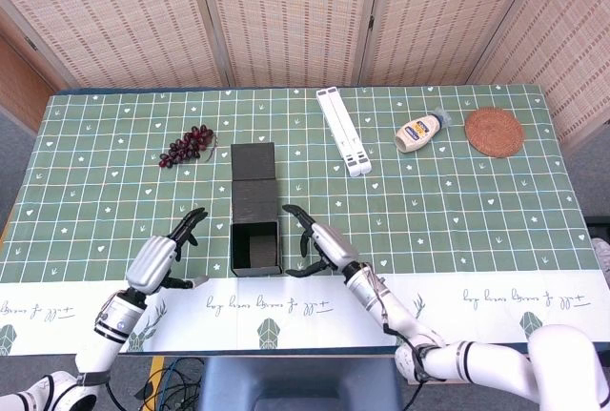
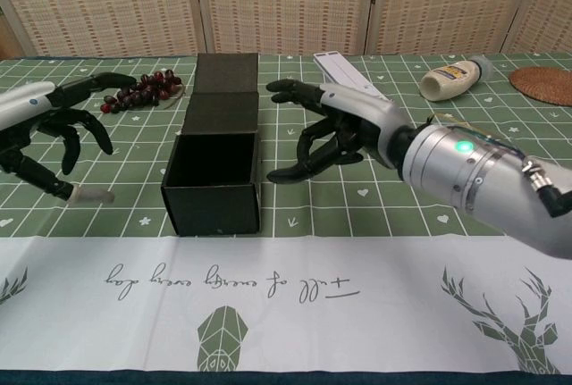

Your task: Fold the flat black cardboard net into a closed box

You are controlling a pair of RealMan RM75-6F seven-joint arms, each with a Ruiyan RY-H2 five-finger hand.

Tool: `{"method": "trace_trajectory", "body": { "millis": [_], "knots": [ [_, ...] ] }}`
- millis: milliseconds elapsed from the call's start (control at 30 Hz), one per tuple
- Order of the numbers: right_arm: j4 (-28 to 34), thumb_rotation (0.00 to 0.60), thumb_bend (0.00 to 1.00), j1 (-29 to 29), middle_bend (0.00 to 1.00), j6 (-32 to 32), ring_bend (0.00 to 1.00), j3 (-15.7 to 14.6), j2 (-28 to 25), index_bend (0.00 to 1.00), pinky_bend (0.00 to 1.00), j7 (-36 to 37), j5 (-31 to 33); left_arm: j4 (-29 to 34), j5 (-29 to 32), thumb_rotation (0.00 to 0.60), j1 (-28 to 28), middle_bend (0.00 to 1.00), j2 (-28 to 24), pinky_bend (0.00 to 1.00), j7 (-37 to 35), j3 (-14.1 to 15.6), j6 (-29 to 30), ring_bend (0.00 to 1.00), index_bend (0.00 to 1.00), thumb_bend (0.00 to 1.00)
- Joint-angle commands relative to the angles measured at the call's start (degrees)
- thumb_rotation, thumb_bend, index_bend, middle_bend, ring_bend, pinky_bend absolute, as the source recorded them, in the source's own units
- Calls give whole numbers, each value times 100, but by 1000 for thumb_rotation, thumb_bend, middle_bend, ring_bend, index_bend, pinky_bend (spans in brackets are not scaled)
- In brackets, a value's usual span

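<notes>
The black cardboard box [image 1: 255, 246] [image 2: 215, 179] stands near the table's front edge with its top open. Its lid flaps [image 1: 254, 183] [image 2: 225, 92] stick out above the cloth behind it. My left hand [image 1: 164, 256] [image 2: 49, 126] hovers to the box's left, fingers spread, holding nothing. My right hand [image 1: 319, 246] [image 2: 335, 130] is just right of the box, fingers apart and curved, clear of the box wall.
A bunch of dark grapes [image 1: 187, 144] [image 2: 143, 90] lies behind the left hand. A white folded stand [image 1: 344, 130], a mayonnaise bottle [image 1: 420, 131] and a round woven coaster [image 1: 495, 132] sit at the back right. A white runner [image 2: 286, 300] edges the table front.
</notes>
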State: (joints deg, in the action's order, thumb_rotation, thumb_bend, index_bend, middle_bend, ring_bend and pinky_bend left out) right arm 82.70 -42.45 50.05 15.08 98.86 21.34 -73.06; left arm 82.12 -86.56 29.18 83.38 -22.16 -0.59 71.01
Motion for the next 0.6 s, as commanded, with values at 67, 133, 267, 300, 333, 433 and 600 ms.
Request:
{"method": "trace_trajectory", "body": {
  "millis": [67,133,267,300,333,433,600],
  "knots": [
    [936,600,143,127,0,267,612,274,-940,0,999,-394,-104,46,311,600,235,0,-260,655,-1356,35,-1027,398,0,0],
    [1145,600,143,138,0,312,612,376,-1163,0,999,-506,-24,-8,336,600,308,0,-194,658,-1660,24,-1251,397,0,0],
    [1380,600,144,154,0,354,612,471,-1402,0,999,-591,122,-194,309,600,459,0,-5,668,-1875,-4,-1553,397,0,0],
    [1417,600,144,164,0,374,612,476,-1434,0,999,-584,145,-280,335,600,495,0,81,670,-1879,-41,-1610,397,0,0],
    [1434,600,144,169,0,376,612,470,-1454,0,999,-572,155,-344,368,600,522,0,146,671,-1894,-74,-1655,396,0,0],
    [1439,600,144,192,0,392,612,414,-1494,0,999,-522,133,-531,431,600,596,0,320,677,-1926,-165,-1762,396,0,0],
    [1386,600,144,219,0,399,612,333,-1535,0,999,-384,76,-747,545,600,675,0,543,679,-1990,-301,-1881,396,0,0]
  ]
}}
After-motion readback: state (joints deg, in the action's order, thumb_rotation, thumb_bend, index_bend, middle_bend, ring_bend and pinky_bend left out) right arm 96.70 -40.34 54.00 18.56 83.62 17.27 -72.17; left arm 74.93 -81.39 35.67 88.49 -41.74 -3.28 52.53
